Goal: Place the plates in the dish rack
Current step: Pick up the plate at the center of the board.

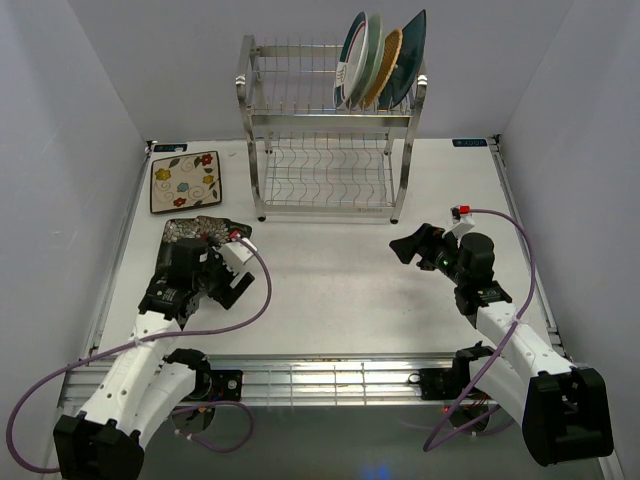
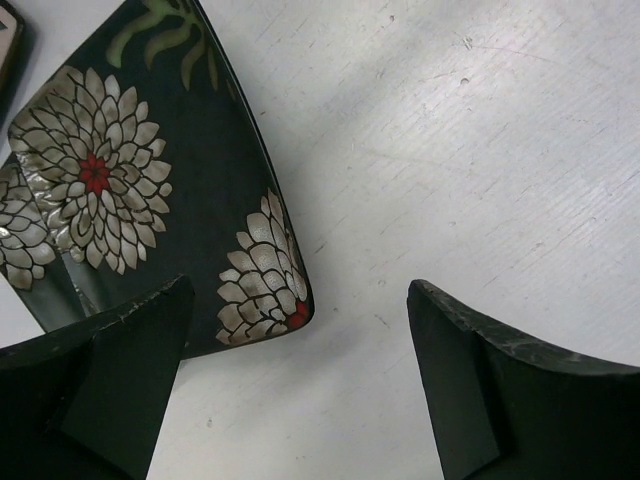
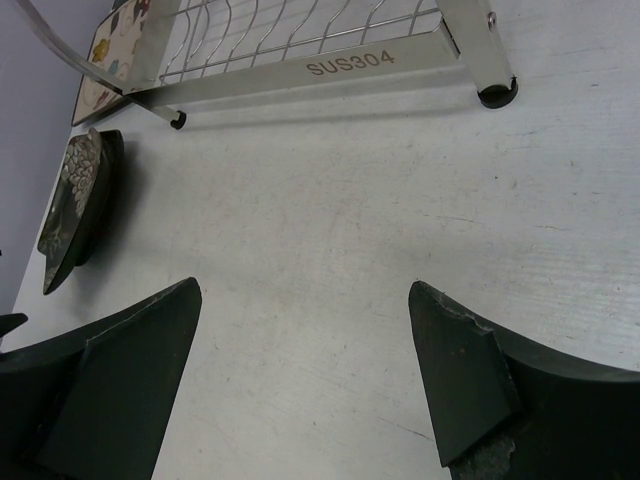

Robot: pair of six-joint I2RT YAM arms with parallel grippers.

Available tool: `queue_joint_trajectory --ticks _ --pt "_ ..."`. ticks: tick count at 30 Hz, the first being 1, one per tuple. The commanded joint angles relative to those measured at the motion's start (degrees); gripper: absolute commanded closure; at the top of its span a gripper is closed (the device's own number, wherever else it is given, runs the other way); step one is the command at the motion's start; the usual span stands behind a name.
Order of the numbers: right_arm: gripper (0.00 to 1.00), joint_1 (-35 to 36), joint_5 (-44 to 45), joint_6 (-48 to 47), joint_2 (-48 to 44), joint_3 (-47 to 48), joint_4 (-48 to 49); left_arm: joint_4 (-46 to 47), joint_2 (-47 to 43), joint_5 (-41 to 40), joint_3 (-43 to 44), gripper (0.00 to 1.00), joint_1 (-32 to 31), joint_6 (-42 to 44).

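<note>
The left gripper (image 2: 300, 292) stood wide open, gripping nothing. The dark floral plate (image 2: 150, 170) lay flat on the table (image 2: 480, 150) at ten o'clock from the gap. Its near corner showed between the jaws, about midway across the gap. The right gripper (image 3: 305, 290) was open and empty too. The dish rack (image 3: 350, 65) stood at its twelve o'clock, with four plates (image 1: 380, 60) upright in the top tier.
</note>
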Motion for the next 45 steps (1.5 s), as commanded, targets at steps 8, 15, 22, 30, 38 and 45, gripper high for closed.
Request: queue_joint_trajectory --ticks 8,15,22,30,38,45 --pt "0.1 -0.1 -0.2 1.0 0.4 2.2 2.3 1.2 -5.4 -0.2 -4.9 0.02 -0.2 4.0" --pt "0.1 -0.1 -2.2 0.9 3.3 3.3 2.5 3.3 -5.9 -3.0 -9.0 0.02 -0.2 6.1" --pt "0.1 -0.1 1.1 3.6 4.2 1.5 3.5 5.0 -6.5 -4.7 -11.0 0.02 -0.2 6.3" --pt "0.1 -0.1 0.5 4.9 1.8 -0.7 7.1 5.0 -6.1 -5.0 -10.0 0.02 -0.2 6.0" --pt "0.1 -0.1 -1.3 7.3 0.1 -2.6 8.5 5.1 -5.8 -4.2 -9.1 0.02 -0.2 5.8" --pt "0.1 -0.1 1.4 8.1 -1.1 -3.1 11.5 5.2 -4.7 -4.2 -8.4 0.02 -0.2 6.0"
